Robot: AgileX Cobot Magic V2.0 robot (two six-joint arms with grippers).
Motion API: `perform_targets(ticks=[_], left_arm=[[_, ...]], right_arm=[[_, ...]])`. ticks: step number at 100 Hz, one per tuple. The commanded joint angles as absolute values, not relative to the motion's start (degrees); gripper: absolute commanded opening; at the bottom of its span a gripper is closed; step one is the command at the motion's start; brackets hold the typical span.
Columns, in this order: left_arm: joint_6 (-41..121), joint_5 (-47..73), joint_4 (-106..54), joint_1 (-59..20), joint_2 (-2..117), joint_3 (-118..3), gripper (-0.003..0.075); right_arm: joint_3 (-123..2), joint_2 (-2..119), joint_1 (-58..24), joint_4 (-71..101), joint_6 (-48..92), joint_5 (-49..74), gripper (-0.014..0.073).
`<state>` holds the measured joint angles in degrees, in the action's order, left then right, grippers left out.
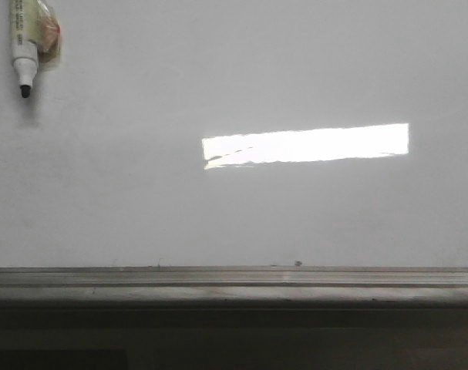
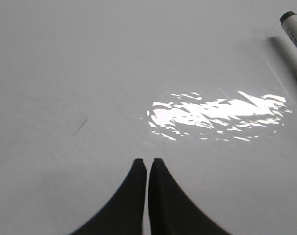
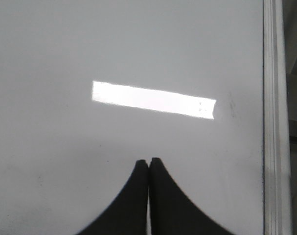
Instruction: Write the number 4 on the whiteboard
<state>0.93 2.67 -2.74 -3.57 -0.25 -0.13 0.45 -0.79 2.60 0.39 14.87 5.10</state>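
Note:
The whiteboard (image 1: 234,208) is a glossy white-grey surface that fills the front view, with a grey tray rail (image 1: 234,281) along its lower edge. No number 4 shows on it in any view. A white marker with a black tip (image 1: 24,46) lies at the far left of the board, tip toward the rail; it also shows in the left wrist view (image 2: 296,36). My left gripper (image 2: 148,160) is shut and empty over bare board, apart from the marker. My right gripper (image 3: 148,160) is shut and empty over bare board near the rail (image 3: 274,117). Neither gripper shows in the front view.
A bright rectangular light reflection (image 1: 305,144) lies on the board's middle, also in the right wrist view (image 3: 153,99). A short thin dark scratch mark (image 2: 80,126) shows on the board in the left wrist view. A small speck (image 1: 297,263) sits near the rail.

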Motion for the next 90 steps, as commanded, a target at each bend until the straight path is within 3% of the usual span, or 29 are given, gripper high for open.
perform_targets(ticks=[1, 67, 90], left_arm=[[0.39, -1.76, -2.78, -3.43, -1.79, 1.51, -0.0020], [0.39, -1.76, -2.78, -3.43, -1.79, 1.51, -0.0020], [0.39, -1.90, -13.97, -3.43, -1.79, 1.51, -0.0020]], right_arm=[[1.63, -1.72, 2.68, 0.00, 15.41, 1.02, -0.0055], [1.63, -1.72, 2.68, 1.16, 15.41, 0.00, -0.0055], [1.63, -1.72, 2.68, 17.77, 15.41, -2.31, -0.0055]])
